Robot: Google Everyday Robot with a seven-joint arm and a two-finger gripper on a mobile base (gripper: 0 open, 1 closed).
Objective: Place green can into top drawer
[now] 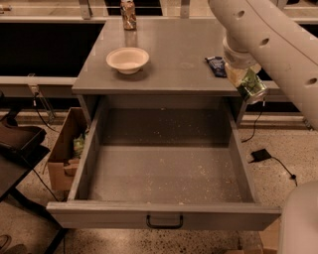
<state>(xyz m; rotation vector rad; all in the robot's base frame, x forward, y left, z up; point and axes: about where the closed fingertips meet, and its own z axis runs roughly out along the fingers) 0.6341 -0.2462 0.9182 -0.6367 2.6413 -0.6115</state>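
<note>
The green can (250, 87) with a mottled green label hangs tilted in my gripper (243, 81), at the right front corner of the cabinet top, just above and outside the drawer's right wall. The gripper is shut on the can, and my white arm (268, 34) reaches down to it from the upper right. The top drawer (164, 168) is pulled fully out below, wide and grey with a speckled floor and nothing in it. Its front panel carries a small dark handle (164, 222).
On the cabinet top (169, 64) stand a white bowl (127, 59), a brown-orange can (128, 14) at the back, and a dark blue packet (216, 66) near my gripper. A cardboard box (67, 154) sits left of the drawer. A black plug and cable (261, 155) lie on the floor right.
</note>
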